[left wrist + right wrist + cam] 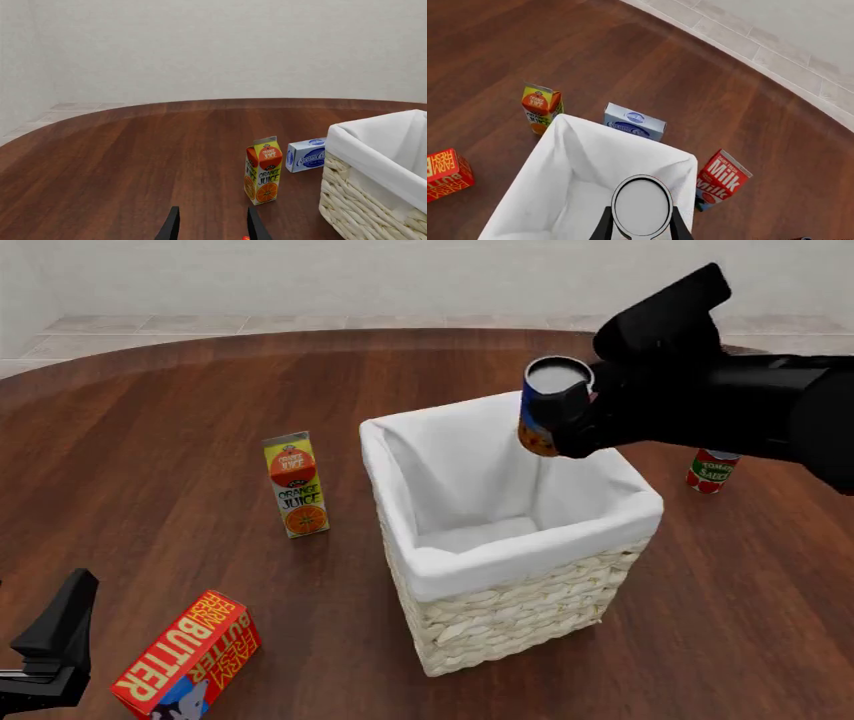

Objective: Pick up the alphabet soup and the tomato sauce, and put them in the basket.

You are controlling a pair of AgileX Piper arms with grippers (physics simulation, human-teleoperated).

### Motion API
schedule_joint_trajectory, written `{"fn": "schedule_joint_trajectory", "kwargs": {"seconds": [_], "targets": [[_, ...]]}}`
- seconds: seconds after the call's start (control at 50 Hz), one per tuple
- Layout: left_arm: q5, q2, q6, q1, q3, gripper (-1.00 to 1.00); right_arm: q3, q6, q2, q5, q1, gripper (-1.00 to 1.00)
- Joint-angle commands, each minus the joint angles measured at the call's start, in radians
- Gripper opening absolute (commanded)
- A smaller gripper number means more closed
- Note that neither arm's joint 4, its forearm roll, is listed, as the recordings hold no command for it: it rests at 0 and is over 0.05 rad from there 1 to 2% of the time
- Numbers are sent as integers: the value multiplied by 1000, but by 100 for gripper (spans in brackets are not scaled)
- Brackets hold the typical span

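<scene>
Alphabet soup (557, 405): clamped in right hand (640, 231) above basket (534, 550). Left hand (212, 227): fingers apart, holding nothing. Tomato sauce (713, 471): on surface (174, 390).

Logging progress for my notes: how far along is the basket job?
Nothing is in the basket yet. The right gripper holds the alphabet soup above the basket's opening, ready to drop. The tomato sauce stands on the table, untouched. The left gripper is open.
</scene>
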Motion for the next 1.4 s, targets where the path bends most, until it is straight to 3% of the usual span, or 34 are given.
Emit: {"fn": "schedule_joint_trajectory", "kwargs": {"seconds": [0.02,0.58,1.4], "targets": [[0,0,0,0,0,100,-24,8,19,34,8,-100],[0,0,0,0,0,100,5,0,72,76,-6,-100],[0,1,0,0,0,100,79,15,111,36,0,-100]]}}
